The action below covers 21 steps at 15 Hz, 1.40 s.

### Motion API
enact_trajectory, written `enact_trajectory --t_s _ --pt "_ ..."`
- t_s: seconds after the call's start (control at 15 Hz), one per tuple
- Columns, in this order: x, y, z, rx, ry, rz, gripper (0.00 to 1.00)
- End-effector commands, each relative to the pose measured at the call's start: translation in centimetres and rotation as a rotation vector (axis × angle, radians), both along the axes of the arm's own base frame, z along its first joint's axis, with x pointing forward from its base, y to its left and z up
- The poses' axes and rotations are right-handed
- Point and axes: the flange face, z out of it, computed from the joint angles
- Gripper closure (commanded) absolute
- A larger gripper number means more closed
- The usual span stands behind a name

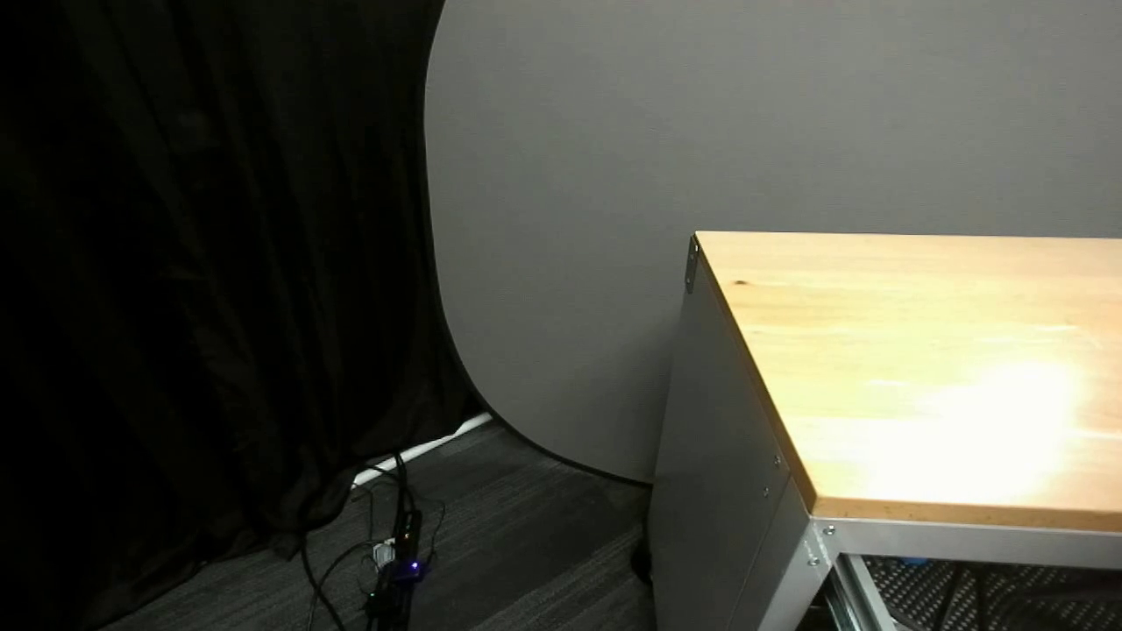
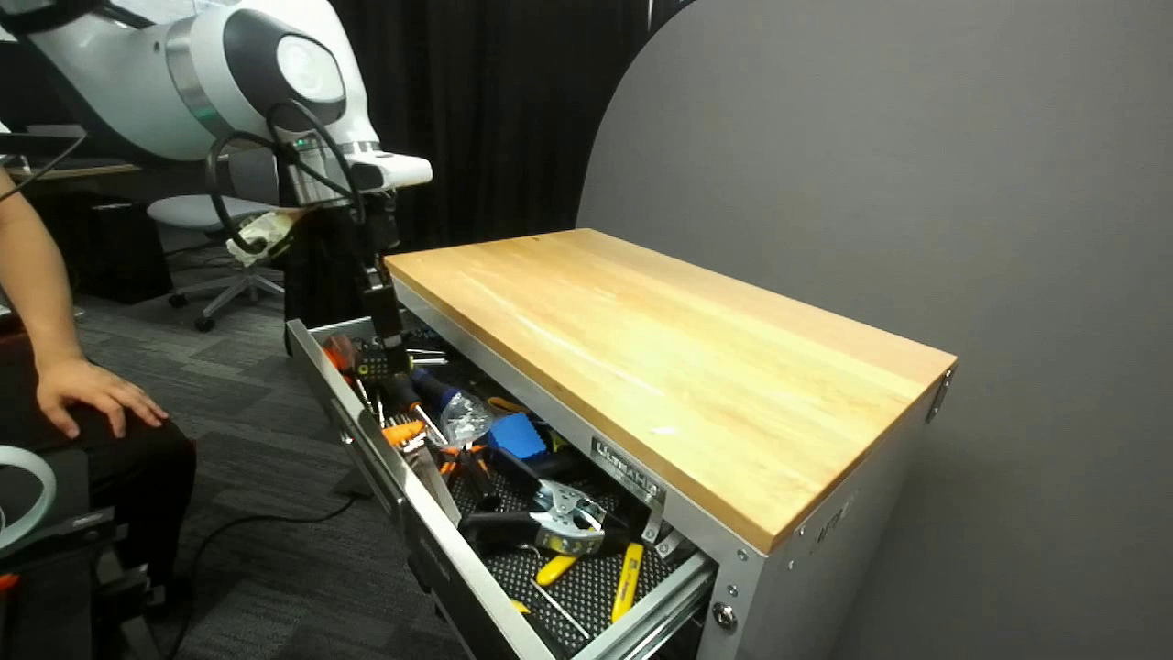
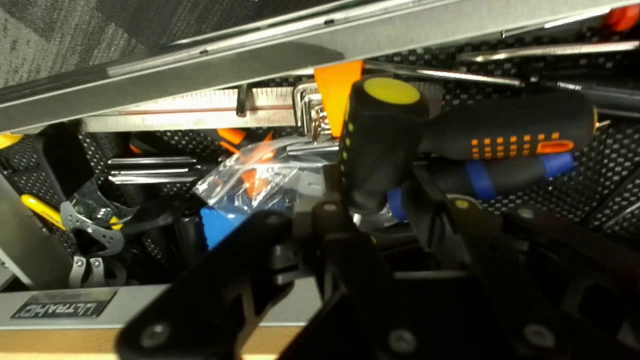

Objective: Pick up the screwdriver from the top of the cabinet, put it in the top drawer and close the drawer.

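"Starting in the wrist view, what is closest?"

"The gripper (image 3: 377, 187), black. Its jaws are drawn in against the handle of the screwdriver (image 3: 387, 120), dark with a yellow cap."

"So where is the screwdriver?"

"In that grip, at the open drawer (image 3: 200, 72). Just beyond it lie an orange-marked handle (image 3: 515, 130) and a blue-banded handle (image 3: 480, 180); I cannot tell whether they touch it."

"How is the arm (image 2: 275, 73) posed?"

"In an exterior view it comes in from upper left and bends downward, so the gripper hangs almost straight down, its tip low at the drawer's far end. A clamp (image 2: 568, 522) lies toward the near end."

"And farther off?"

"The cabinet (image 2: 669, 348), seen in both exterior views: grey sides, pale wood top. Off to the side, a person's bare forearm (image 2: 27, 266) shows. Past these, a dark curtain (image 1: 202, 263) and a grey backdrop (image 1: 561, 219)."
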Motion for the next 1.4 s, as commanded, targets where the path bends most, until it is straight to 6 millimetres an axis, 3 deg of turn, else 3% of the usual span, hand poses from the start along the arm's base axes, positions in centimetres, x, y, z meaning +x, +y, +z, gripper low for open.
enact_trajectory --t_s 0.0,0.6,0.67,0.73,0.8,1.13,1.33 --pt "-2.4 0.7 0.2 0.004 -0.054 0.098 0.90" --pt "-1.4 0.6 -0.7 -0.097 -0.102 0.294 0.90" --pt "-1.2 0.5 -0.9 -0.095 -0.091 0.289 0.73" --pt "-1.1 0.3 -1.1 -0.094 -0.095 0.285 0.41" --pt "-1.1 0.2 -1.2 -0.099 -0.095 0.284 0.41" --pt "-0.7 -0.8 -1.2 -0.116 -0.101 0.287 0.04" --pt "-1.5 -2.4 -1.2 -0.139 -0.076 0.254 0.00"
